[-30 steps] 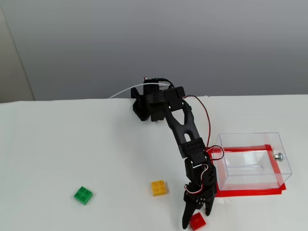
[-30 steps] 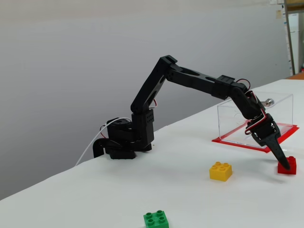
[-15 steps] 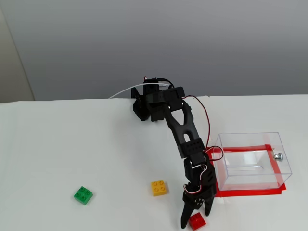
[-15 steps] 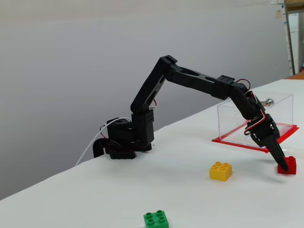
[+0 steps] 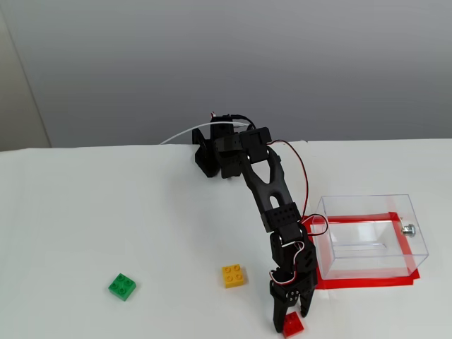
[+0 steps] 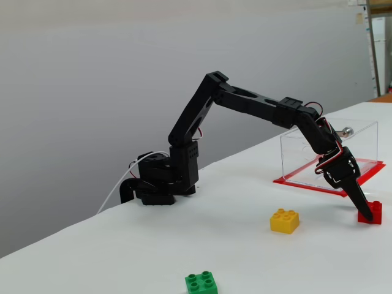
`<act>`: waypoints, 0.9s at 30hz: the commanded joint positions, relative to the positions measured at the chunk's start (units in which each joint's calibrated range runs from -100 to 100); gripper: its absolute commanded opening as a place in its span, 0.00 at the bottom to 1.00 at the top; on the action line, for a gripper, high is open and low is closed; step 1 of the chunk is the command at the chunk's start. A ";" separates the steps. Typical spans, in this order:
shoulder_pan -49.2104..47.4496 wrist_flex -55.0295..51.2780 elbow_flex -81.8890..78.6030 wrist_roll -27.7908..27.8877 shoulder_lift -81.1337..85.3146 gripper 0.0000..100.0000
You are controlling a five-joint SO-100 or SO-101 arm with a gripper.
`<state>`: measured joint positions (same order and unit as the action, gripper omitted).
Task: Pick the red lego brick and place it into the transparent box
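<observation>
The red lego brick [image 5: 293, 326] lies on the white table near its front edge, in front of the transparent box [image 5: 367, 248]. My gripper [image 5: 289, 320] points down over it, with a finger on each side of the brick. The brick rests on the table, turned a little. In the side fixed view the gripper [image 6: 367, 215] covers the left part of the red lego brick [image 6: 375, 211]. There the transparent box [image 6: 306, 147] stands behind the gripper, and nothing is inside it.
The box sits on a red tape outline [image 5: 360, 283] and has a silver knob [image 5: 407, 228] on its right side. A yellow brick [image 5: 234, 275] lies left of the gripper and a green brick [image 5: 123, 286] farther left. The arm base [image 5: 215, 152] stands at the back.
The fingers have closed in from a wider gap towards the red brick, which has turned slightly. The arm has hardly moved.
</observation>
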<state>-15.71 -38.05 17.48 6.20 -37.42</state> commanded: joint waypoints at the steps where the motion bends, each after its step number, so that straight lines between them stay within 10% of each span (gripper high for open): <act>1: 0.14 -0.07 1.69 -0.05 1.23 0.27; 27: -0.08 0.10 1.69 0.16 1.32 0.21</act>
<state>-15.71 -38.05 17.48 6.40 -37.42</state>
